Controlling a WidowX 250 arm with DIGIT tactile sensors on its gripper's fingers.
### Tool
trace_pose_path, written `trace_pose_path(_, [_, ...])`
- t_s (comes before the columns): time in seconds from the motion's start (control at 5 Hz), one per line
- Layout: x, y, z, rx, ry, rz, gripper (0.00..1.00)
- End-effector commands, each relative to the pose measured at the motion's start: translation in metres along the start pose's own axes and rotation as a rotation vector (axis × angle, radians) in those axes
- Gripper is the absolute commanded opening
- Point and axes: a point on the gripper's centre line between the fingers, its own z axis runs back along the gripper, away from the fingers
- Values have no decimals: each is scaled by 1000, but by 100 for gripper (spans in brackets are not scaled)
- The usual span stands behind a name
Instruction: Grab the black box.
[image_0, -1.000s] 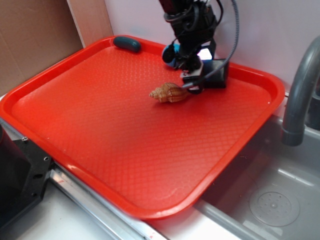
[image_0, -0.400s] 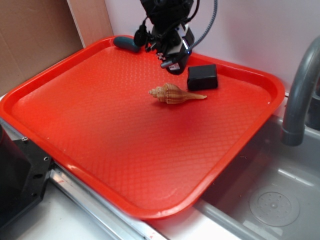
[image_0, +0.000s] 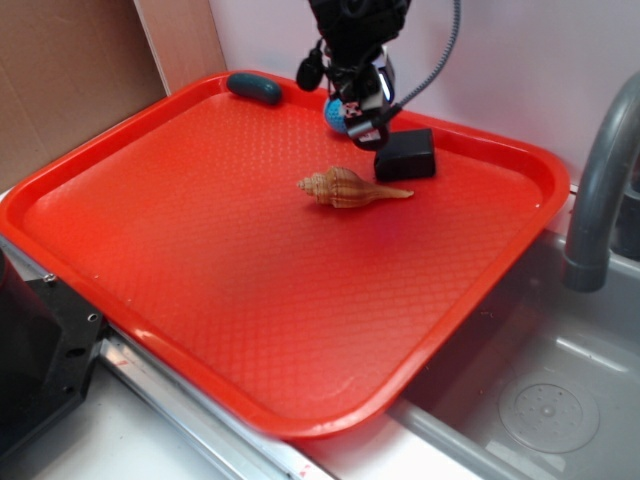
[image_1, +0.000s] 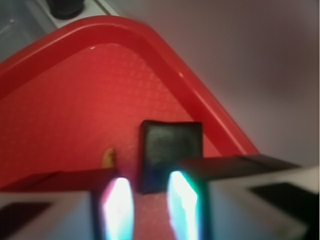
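Note:
The black box lies flat on the red tray near its back right rim. My gripper hangs just left of and above it, pointing down. In the wrist view the black box sits just beyond my gripper. The two lit fingertips stand a little apart, open, with red tray floor and part of the box seen between them. The box's near edge lines up with the gap but is not inside it.
A tan seashell lies in front of the box, its tip showing in the wrist view. A blue ball sits half hidden behind the gripper. A dark teal oblong rests at the tray's back corner. A grey tap and sink stand at right.
The gripper left the box, swung left towards the teal oblong, and has now come back right, close to the box. The box shifted slightly left early on.

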Motion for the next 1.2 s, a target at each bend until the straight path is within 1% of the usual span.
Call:
trace_pose_path(0.0, [13, 9, -23, -95, -27, 113, 100])
trace_pose_path(0.2, [14, 1, -39, -161, -40, 132, 100])
trace_pose_path(0.4, [22, -10, -39, -189, -58, 96, 100])
trace_pose_path(0.6, [22, -13, -22, -167, -75, 93, 100])
trace_pose_path(0.8, [16, -11, -1, -85, -20, 328, 100])
trace_pose_path(1.0, [23, -9, 1, -19, 2, 569, 100])
